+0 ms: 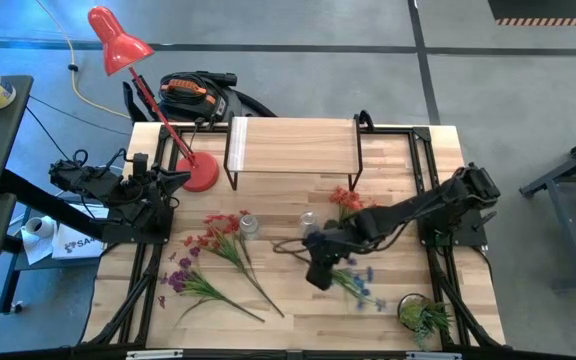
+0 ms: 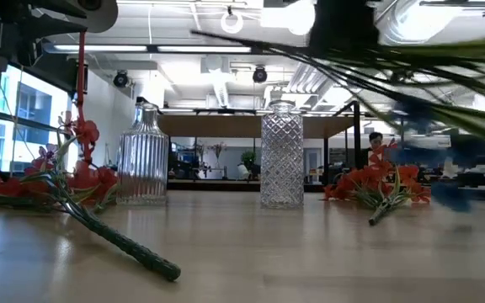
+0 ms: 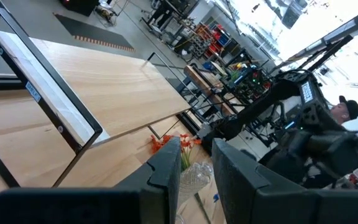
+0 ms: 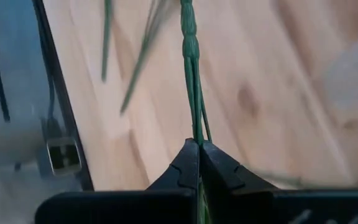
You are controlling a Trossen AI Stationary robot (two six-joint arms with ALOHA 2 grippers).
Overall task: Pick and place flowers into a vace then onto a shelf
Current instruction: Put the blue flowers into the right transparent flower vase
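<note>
My right gripper [image 1: 319,272] reaches to the table's middle and is shut on a blue-blossomed flower spray [image 1: 360,286]. In the low view this spray [image 2: 411,80] shows blurred above the tabletop. A red spray [image 1: 220,235], a purple spray [image 1: 182,281] and an orange spray [image 1: 348,200] lie flat on the table. Two clear glass vases [image 1: 249,225] [image 1: 310,221] stand upright between them; in the low view one is ribbed [image 2: 147,156], the other diamond-cut [image 2: 282,155]. The shelf [image 1: 293,148] stands at the far edge. My left gripper [image 3: 194,180] is open and waits at the left, by the lamp's base. My right gripper pinches the blue spray's thin green stem [image 4: 197,134] between its two shut fingers [image 4: 185,165]. The stem runs on straight ahead of the fingertips, along them. The spray is lifted clear of the table, with its blossoms and blades spreading to one side of the gripper.
A red desk lamp [image 1: 118,42] stands on its round base [image 1: 200,173] at the far left corner. A small leafy green plant [image 1: 424,316] sits at the near right. Black frame rails [image 1: 430,180] run along both table sides. Bare wood lies near the table's near edge [image 1: 298,325].
</note>
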